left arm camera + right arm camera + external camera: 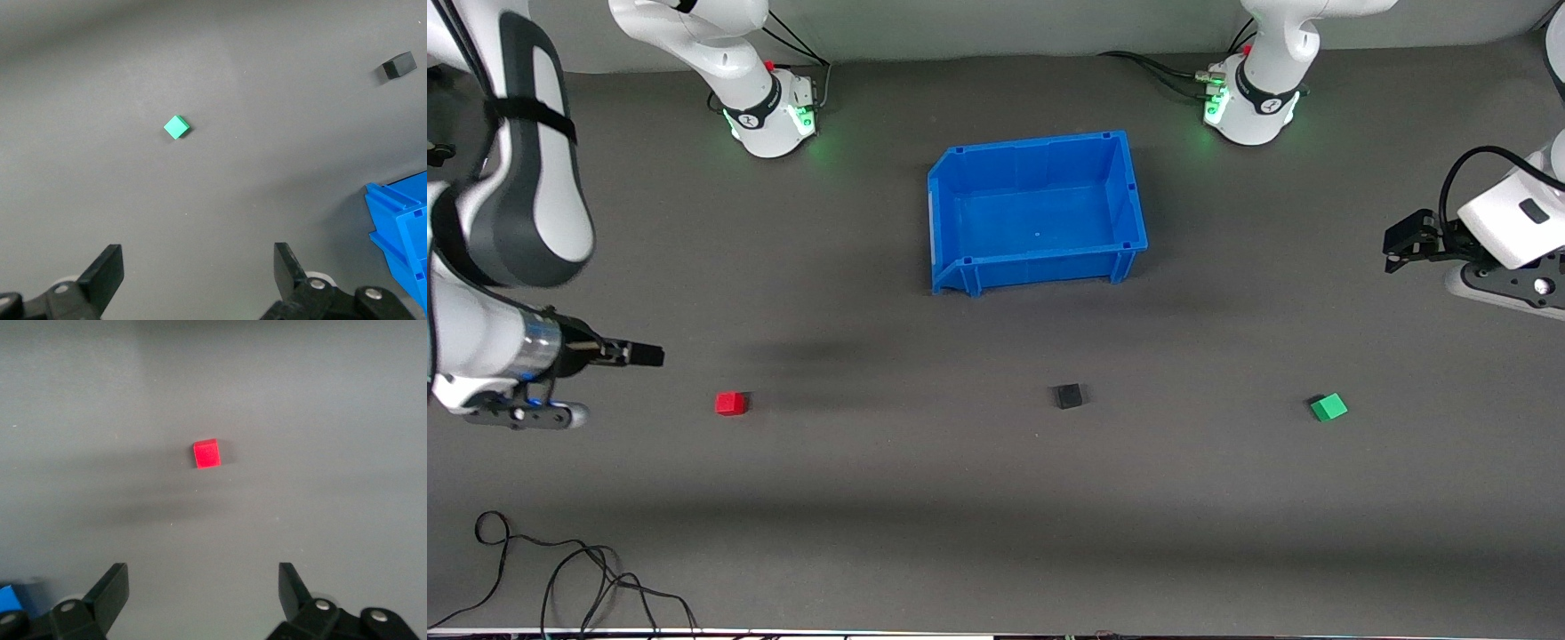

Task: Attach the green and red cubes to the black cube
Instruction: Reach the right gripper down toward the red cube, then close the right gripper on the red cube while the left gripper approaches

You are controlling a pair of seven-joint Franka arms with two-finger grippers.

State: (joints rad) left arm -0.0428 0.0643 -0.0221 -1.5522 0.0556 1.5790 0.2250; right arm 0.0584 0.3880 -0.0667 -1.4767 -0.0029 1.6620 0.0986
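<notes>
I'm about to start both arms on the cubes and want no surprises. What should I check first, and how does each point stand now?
1. Left gripper open, nothing held: ok.
2. Right gripper open, nothing held: ok.
3. Green cube free on the table, toward the left arm's end: ok.
4. Red cube free, toward the right arm's end: ok.
5. Black cube between them, apart from both: ok.
6. Blue bin farther from the front camera than all three cubes, out of the way: ok.
</notes>
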